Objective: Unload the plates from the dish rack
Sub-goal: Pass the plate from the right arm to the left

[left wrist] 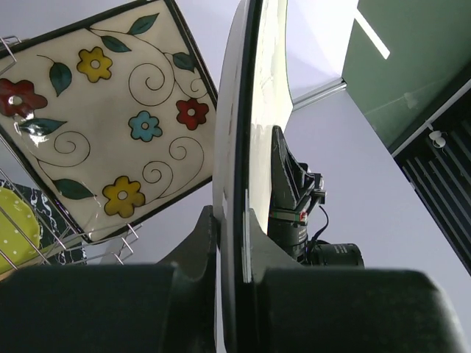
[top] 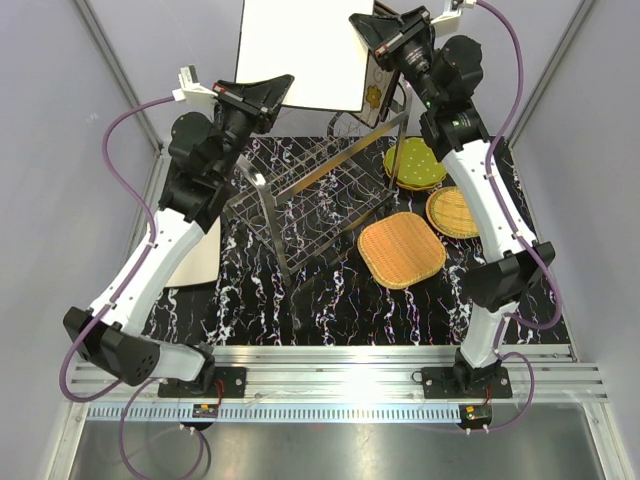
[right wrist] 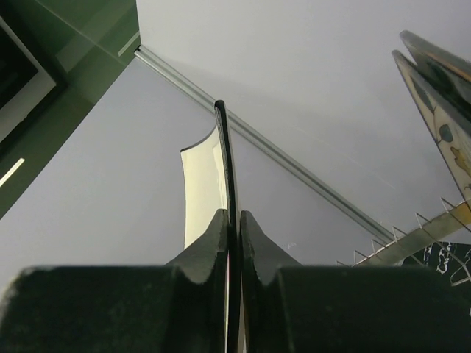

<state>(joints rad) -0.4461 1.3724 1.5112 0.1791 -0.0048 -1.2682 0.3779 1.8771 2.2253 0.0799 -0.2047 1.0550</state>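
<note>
- Left gripper (left wrist: 230, 220): both fingers pinched tight on the dark rim of the cream square plate (left wrist: 268, 73), which runs edge-on away from the lens.
- Right gripper (right wrist: 233, 220): clamped narrow on what looks like the same plate's opposite edge. Its camera shows just behind the plate in the left wrist view.
- Overhead view: the plate is held high at 12 o'clock of the dish rack (top: 320, 190), clear of the prongs.
- Flower-patterned plate (left wrist: 118, 118): standing tilted at the rack's 1 o'clock end, just beside the held plate.
- At 3 o'clock of the rack, on the table (top: 250, 300): green dotted plate (top: 415, 165) and two wicker plates (top: 402, 248), already out.
- Risk: two arms share one rigid plate. Any mismatch in their travel would twist it or drag a rim out of a pinch.
- Risk: both holds are thin rim grips on glazed ware, so it could slip and drop onto the rack.
- Risk: a swing toward 1 o'clock could knock the flowered plate.
</note>
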